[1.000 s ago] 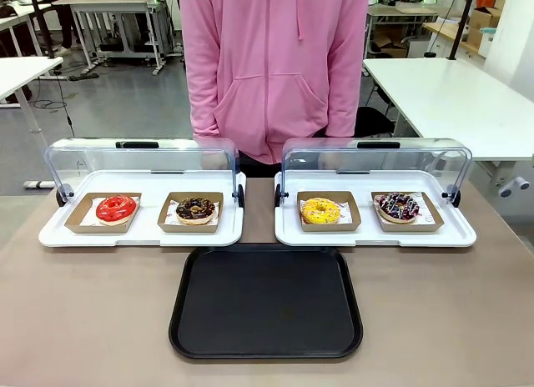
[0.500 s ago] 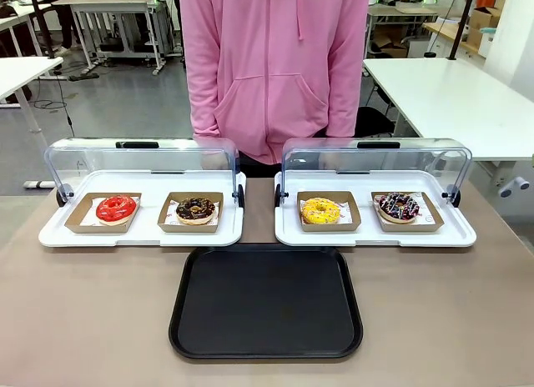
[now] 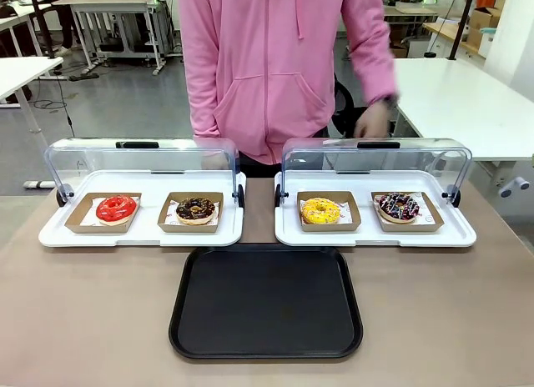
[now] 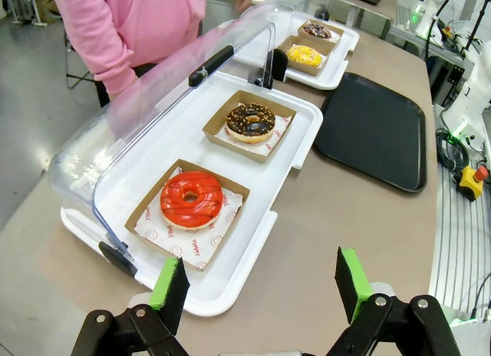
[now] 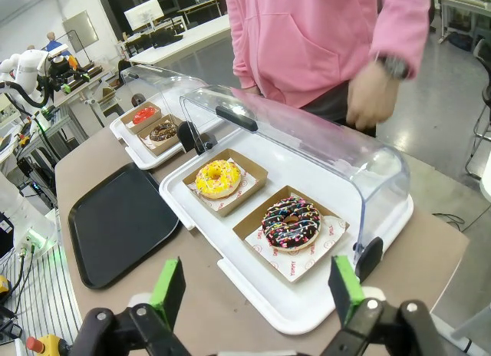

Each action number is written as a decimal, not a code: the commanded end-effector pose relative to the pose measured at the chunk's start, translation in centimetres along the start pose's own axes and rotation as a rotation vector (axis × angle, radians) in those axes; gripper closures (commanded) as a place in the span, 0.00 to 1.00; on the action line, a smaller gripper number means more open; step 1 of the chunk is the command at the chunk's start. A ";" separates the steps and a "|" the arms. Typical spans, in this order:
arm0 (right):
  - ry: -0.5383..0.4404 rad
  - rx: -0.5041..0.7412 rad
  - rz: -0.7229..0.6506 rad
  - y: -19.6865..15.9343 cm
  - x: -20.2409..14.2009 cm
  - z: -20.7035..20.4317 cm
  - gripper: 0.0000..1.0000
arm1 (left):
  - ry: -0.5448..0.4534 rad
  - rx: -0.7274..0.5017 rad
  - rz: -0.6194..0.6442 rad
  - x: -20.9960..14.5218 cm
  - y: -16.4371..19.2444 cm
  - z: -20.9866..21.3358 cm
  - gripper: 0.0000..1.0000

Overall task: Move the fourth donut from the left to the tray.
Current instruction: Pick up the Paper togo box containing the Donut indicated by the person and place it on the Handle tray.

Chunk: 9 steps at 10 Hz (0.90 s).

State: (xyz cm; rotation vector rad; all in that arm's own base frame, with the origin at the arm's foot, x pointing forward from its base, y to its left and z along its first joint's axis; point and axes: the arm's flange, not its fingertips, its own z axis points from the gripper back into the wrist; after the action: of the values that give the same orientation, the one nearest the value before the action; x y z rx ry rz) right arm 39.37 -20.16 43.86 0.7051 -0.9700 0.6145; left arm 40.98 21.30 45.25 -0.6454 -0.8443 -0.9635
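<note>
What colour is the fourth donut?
Fourth donut: dark chocolate, pink-white drizzle; best in right wrist view.

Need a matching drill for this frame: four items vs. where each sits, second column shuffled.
Items
1. red donut
2. yellow donut
3. fourth donut, chocolate with sprinkles
4. black tray

Places
a. right white tray, right-hand spot
b. middle of the near side, in front of both white trays
c. left white tray, left-hand spot
d. right white tray, left-hand spot

Pairs: 1-c, 2-d, 3-a, 4-b
</note>
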 end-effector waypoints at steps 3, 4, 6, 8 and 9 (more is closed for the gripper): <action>-0.023 0.002 0.017 -0.1 0.1 -0.1 0.00 | -0.002 -0.003 0.003 0.0 0.0 0.1 0.00; -0.023 0.002 0.017 -0.1 0.1 -0.1 0.00 | -0.002 -0.003 0.003 0.0 0.0 0.1 0.00; -0.023 0.002 0.017 -0.1 0.1 -0.1 0.00 | -0.002 -0.003 0.003 0.0 0.0 0.1 0.00; -0.023 0.002 0.017 -0.1 0.1 -0.1 0.00 | -0.002 -0.003 0.003 0.0 0.0 0.1 0.00; -0.023 0.002 0.017 -0.1 0.1 -0.1 0.00 | -0.002 -0.003 0.003 0.0 0.0 0.1 0.00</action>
State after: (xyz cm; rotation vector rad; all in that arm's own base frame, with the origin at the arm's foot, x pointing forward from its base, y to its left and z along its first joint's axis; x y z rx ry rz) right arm 39.37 -20.17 43.86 0.7051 -0.9701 0.6145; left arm 40.98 21.30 45.25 -0.6454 -0.8443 -0.9635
